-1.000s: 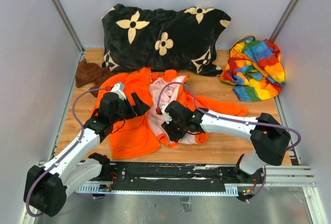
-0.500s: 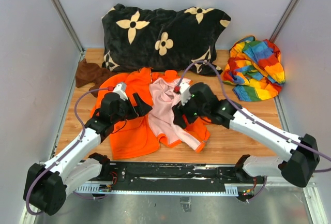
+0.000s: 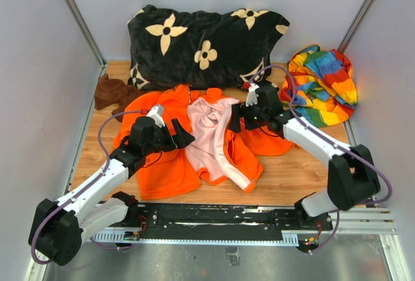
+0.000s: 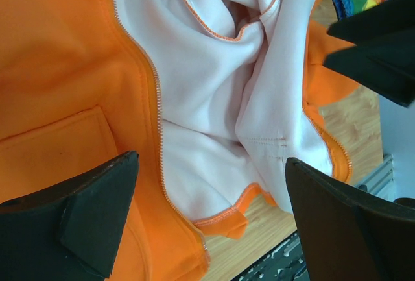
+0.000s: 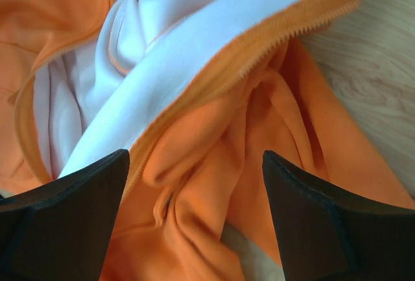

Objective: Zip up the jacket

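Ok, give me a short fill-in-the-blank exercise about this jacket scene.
The jacket lies unzipped, showing its pale ____ lining.
The left gripper and right gripper both hover with jaws ____.
The rainbow-striped cloth sits at the table's far ____ corner.
Missing: pink; open; right.

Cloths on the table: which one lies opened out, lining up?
The orange jacket in the middle, pink lining showing; the rainbow cloth and brown cloth lie bunched at the back.
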Controlling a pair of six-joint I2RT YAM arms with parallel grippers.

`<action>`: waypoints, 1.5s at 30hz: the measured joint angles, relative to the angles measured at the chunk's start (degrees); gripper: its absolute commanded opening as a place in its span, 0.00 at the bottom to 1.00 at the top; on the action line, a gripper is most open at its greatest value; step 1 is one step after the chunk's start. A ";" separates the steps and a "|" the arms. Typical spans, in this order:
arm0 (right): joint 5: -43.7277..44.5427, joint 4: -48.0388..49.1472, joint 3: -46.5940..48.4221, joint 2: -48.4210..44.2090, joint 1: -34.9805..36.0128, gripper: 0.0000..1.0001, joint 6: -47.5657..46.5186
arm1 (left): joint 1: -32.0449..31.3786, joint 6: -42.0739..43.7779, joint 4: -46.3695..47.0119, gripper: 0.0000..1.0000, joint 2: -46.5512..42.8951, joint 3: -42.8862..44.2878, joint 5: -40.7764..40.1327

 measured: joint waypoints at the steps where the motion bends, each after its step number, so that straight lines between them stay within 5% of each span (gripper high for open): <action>1: 0.00 0.63 0.76 2.19 -0.04 0.85 0.44 | -0.13 0.02 -0.02 0.99 0.00 0.00 0.00; 19: -4.37 8.39 25.97 24.57 6.99 0.83 2.03 | -0.24 1.60 -3.41 0.99 -1.75 0.00 -1.20; 31: -8.92 2.45 43.10 46.64 13.31 0.85 0.07 | -0.24 1.49 -3.30 0.98 -2.05 -0.50 -0.83; 37: -9.22 -1.95 42.64 43.56 13.53 0.91 -2.47 | -0.26 0.74 -2.75 0.97 -2.16 -0.96 -0.52; 45: -6.32 -4.04 32.06 20.24 13.05 0.91 -6.88 | -0.31 -1.55 1.09 0.93 -0.79 -1.62 1.09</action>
